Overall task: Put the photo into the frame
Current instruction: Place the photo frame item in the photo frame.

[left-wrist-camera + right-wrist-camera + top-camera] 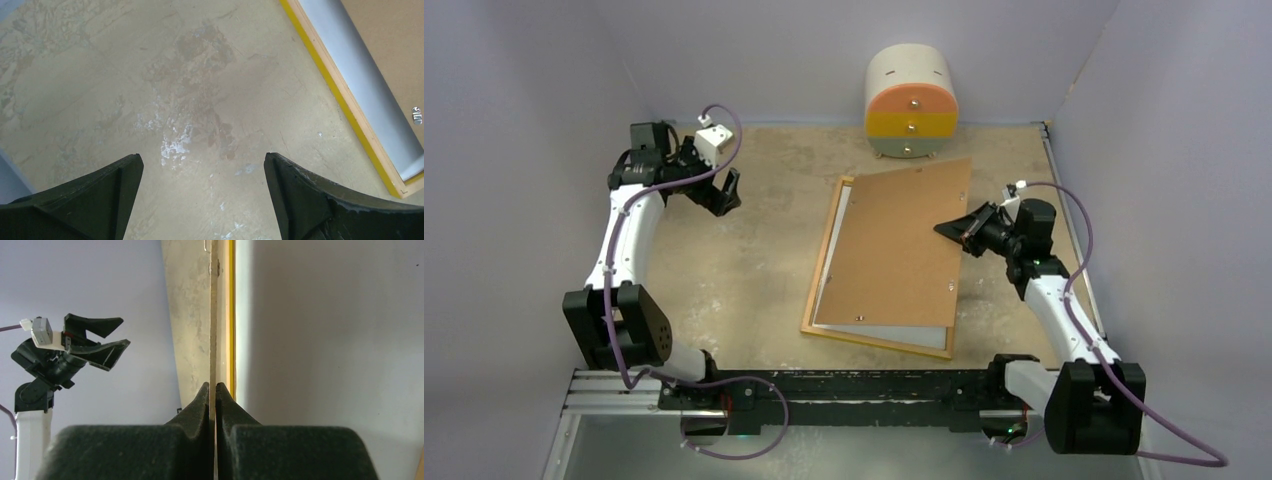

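The right end effector [212, 386] is clenched on the right edge of the brown backing board [894, 245], whose thin edge is pinched between the fingers. The board is held up askew above the frame [874, 342], which is placed wood back up near the middle of the desk [754, 260]. A pale strip is exposed inside the frame along its left and near sides; whether it is the photo cannot be told. The left end effector [721, 192] is released and held above the desk, well left of the frame. A small drawer unit [911, 100] is set at the far edge.
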Controlling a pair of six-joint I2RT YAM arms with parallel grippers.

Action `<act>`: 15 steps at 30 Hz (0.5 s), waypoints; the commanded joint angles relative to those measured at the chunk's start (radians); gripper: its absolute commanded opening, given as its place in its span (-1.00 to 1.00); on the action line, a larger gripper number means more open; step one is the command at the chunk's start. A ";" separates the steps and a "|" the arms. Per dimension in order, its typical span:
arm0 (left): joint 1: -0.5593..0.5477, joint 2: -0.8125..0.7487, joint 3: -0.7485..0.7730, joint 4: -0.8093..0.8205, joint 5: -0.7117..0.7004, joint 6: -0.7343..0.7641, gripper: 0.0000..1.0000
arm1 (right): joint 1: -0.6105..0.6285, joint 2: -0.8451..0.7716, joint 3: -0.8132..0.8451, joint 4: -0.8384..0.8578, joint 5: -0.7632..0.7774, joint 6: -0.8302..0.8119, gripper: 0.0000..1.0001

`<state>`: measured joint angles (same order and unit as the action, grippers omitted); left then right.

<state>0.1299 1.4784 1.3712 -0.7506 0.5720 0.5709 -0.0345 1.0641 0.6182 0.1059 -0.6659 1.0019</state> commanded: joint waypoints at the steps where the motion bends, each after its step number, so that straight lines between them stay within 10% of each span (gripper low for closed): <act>1: -0.021 0.007 -0.022 0.001 -0.008 0.039 0.98 | -0.021 0.009 0.018 0.151 -0.078 0.002 -1.00; 15: -0.081 0.014 -0.049 0.014 -0.036 0.034 1.00 | -0.025 0.139 -0.012 0.294 -0.123 -0.024 -1.00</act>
<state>0.0692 1.4910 1.3277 -0.7498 0.5449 0.5888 -0.0536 1.1973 0.6056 0.2810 -0.7097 0.9676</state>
